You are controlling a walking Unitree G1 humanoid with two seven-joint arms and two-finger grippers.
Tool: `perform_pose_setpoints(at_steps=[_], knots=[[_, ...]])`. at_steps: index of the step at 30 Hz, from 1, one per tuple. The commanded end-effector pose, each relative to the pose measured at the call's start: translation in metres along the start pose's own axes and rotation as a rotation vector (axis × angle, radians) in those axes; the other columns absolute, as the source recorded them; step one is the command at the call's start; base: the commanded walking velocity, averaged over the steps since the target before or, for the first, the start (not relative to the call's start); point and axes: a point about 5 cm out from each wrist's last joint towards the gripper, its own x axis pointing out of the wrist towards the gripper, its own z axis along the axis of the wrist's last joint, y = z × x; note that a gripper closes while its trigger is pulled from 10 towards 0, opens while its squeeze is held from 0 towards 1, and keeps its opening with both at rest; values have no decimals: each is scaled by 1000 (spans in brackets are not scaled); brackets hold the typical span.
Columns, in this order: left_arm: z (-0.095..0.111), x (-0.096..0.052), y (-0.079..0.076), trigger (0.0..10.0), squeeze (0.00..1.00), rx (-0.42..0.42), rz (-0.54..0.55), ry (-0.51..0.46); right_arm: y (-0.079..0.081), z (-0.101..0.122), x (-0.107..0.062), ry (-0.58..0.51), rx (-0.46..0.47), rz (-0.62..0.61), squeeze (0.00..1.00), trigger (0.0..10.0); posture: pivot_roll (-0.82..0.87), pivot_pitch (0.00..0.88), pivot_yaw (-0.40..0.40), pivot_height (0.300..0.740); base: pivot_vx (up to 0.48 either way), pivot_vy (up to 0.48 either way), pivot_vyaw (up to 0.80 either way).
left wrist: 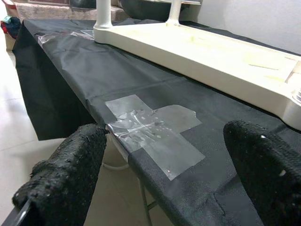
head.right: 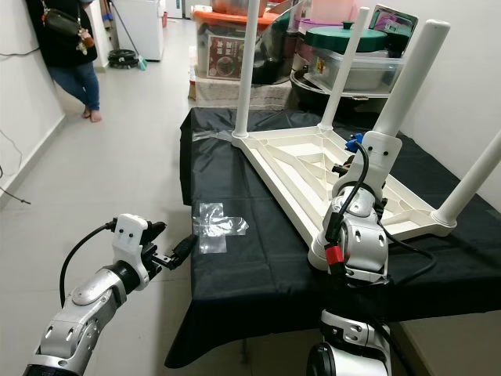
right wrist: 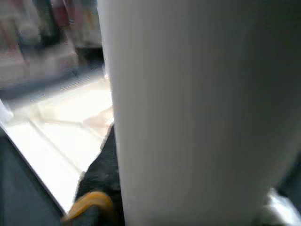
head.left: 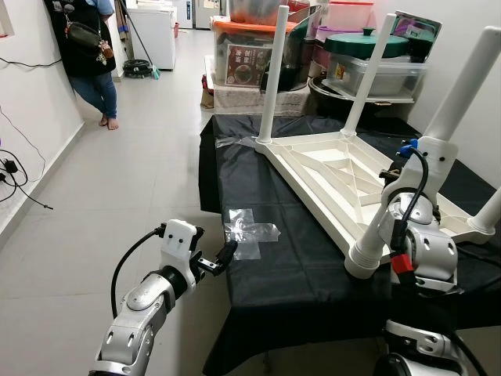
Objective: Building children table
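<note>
Upside down on the black-covered surface (head.left: 297,258) lies the white children's table (head.left: 337,176), legs up. Right gripper (head.left: 395,176) clasps the near leg (head.left: 427,157). Left gripper (left wrist: 160,165) hovers open beside clear tape (head.left: 249,233).

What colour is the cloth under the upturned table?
Black. The cloth shows best in the left eye view, under the white upturned table.
</note>
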Motion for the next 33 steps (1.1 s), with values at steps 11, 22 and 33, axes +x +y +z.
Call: perform_pose_setpoints(at_steps=[11,22,33], knots=[[-2,2,1,10000,0,12,-7,14,-8,-6,3,34,-28,-13,1000,10000,15,0,-79,740,0,0,0],[-2,2,1,10000,0,14,-8,17,-12,31,-1,-89,-2,89,1000,10000,14,0,-74,740,0,0,0],[-1,3,1,10000,0,16,-18,16,-34,44,13,-143,-96,338,1000,10000,9,0,-63,740,0,0,0]])
